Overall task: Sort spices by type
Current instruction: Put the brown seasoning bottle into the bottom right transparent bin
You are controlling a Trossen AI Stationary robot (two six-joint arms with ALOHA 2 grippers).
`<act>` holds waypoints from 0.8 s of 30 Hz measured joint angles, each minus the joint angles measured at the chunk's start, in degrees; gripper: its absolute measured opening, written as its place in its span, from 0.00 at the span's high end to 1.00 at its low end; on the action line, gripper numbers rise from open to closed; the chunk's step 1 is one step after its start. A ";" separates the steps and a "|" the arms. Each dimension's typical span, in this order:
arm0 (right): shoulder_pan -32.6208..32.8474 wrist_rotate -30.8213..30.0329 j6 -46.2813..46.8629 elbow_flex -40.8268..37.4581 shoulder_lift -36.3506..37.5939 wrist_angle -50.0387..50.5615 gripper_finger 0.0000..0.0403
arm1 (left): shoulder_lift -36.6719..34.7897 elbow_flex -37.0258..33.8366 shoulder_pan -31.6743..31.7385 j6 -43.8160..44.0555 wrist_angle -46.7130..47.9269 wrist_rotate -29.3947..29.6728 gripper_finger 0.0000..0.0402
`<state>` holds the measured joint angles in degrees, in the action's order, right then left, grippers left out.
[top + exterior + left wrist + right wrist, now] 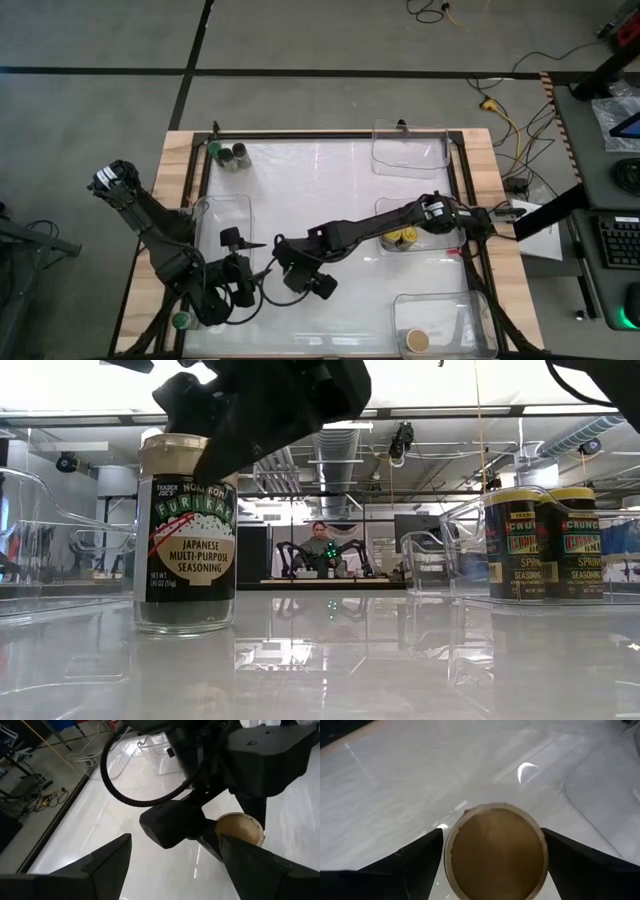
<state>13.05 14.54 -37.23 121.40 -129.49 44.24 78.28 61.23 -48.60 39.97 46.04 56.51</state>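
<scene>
My right jaws straddle the tan-lidded jar, not yet closed on it.

In the right wrist view my right gripper [492,857] hangs over the tan-lidded jar [494,851], 1 dark finger on each side and a sliver of gap showing, so the jaws stand wide and hold nothing. To do this well, I judge I should stay centred over the round lid, drop until the pads meet the glass wall below the lid, then close evenly, since smooth glass on a glossy white surface [330,180] could skid. In the high view this is at lower centre. My left gripper [240,282] waits just left of it, jaws wide and empty. 2 yellow-lidded jars [403,238] sit in a clear plastic bin [385,208] at right.
</scene>
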 joint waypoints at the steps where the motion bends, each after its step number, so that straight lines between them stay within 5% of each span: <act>1: -0.03 0.70 -0.20 0.08 0.00 -0.06 0.22 | 0.00 0.00 0.00 0.00 0.00 0.00 0.29; 15: -0.80 4.11 0.77 0.11 0.06 -0.83 0.14 | 0.00 -0.31 0.04 0.03 -0.18 1.06 0.29; 24: -2.64 14.41 -1.45 0.04 0.06 -0.41 0.16 | 0.00 -0.31 0.07 0.20 -0.24 1.54 0.29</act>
<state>10.41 28.95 -38.67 121.44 -129.43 43.83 78.28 60.93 -48.53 40.16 45.80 58.05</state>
